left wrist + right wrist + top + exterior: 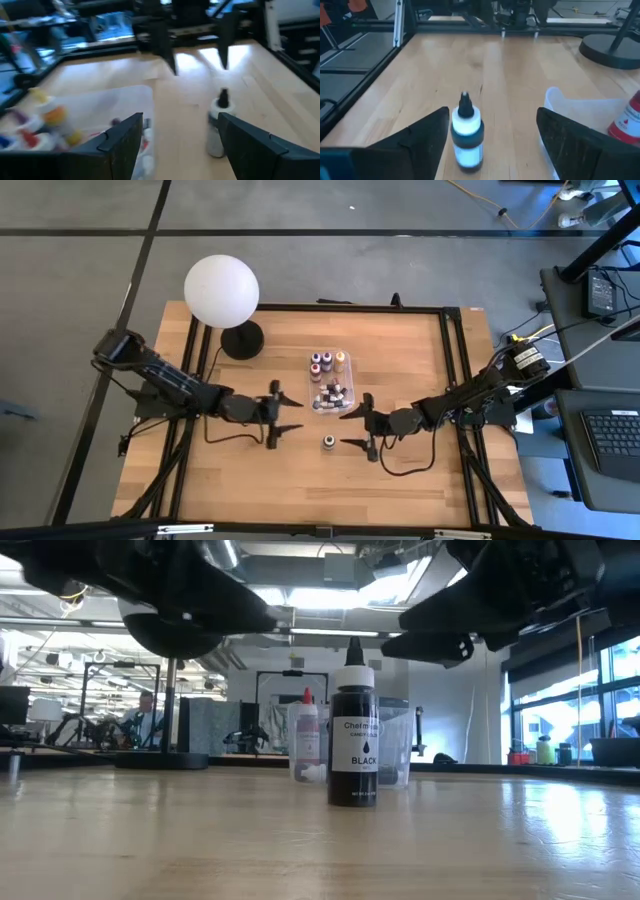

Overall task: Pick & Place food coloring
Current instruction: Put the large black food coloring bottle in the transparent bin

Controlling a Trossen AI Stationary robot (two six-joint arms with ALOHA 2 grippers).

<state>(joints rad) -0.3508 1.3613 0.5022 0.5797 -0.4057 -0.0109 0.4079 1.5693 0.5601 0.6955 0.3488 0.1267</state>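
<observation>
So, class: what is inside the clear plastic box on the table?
The clear plastic box holds the food coloring bottles, some upright, some lying heaped. How many lie underneath the heap cannot be seen. One black bottle stands outside, on the table.

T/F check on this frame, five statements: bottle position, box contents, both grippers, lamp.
1. The black food coloring bottle stands upright on the table, outside the clear box. True.
2. The clear box is empty. False: several bottles are in it.
3. The left gripper is shut on the black bottle. False: it is open, holding nothing.
4. The right gripper is open, empty. True.
5. The white globe lamp lies tipped over. False: it stands on its dark base.
</observation>
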